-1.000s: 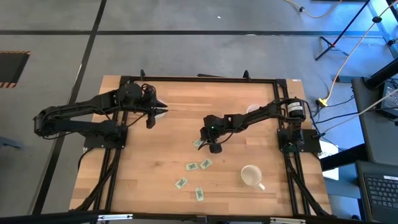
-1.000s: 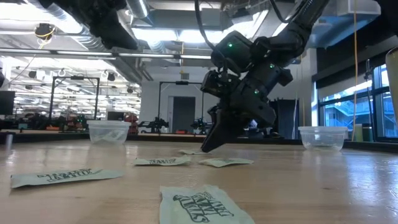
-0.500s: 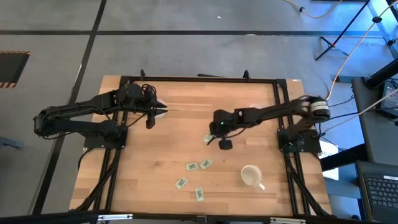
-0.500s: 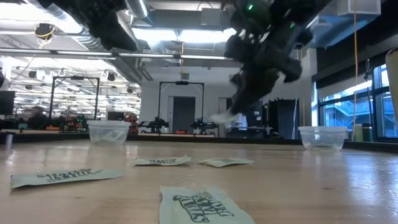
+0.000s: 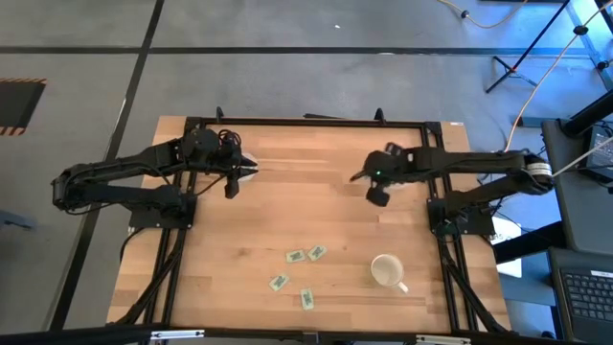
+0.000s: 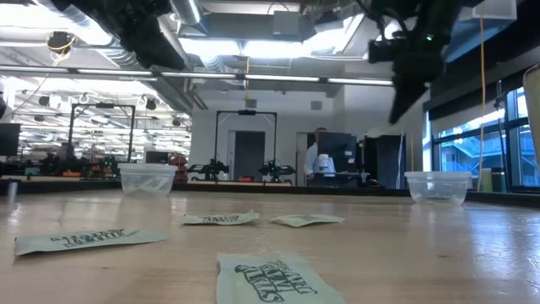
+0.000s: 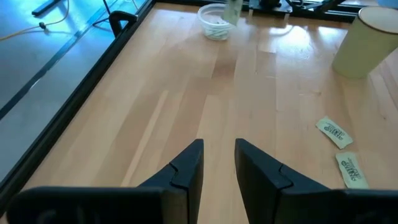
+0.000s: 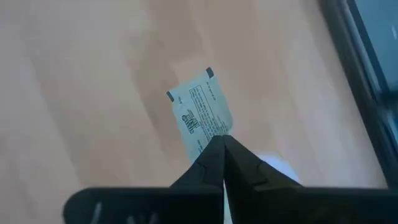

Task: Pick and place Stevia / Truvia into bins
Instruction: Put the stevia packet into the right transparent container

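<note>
My right gripper [image 5: 372,182] is shut on one white, green-printed Stevia packet [image 8: 200,111], raised well above the table beside the right clear cup [image 6: 437,186]. The left wrist view shows this packet [image 7: 233,10] hanging just above that cup [image 7: 214,23], which has packets in it. Several more packets lie flat on the near middle of the table [image 5: 295,256], [image 5: 316,252], [image 5: 278,282]. My left gripper [image 5: 244,171] hovers open at the far left by the left clear cup [image 6: 148,179] and touches nothing. My right gripper pinches the packet by one short end [image 8: 214,132] between its two shut fingertips [image 8: 217,152]. The rest of the packet sticks out past the tips, a flat single packet lifted clear of the table.
An opaque white mug [image 5: 387,272] stands near the table's near right corner. Black frame rails run along the table's edges [image 5: 306,122]. Bare wood lies between the two arms. A person stands far back in the room [image 6: 319,160].
My right gripper has lifted a packet off the table's middle, risen high and swung toward the far right, to the right cup. The packet has gone from lying flat to hanging clear in the fingers. The left arm has kept still.
</note>
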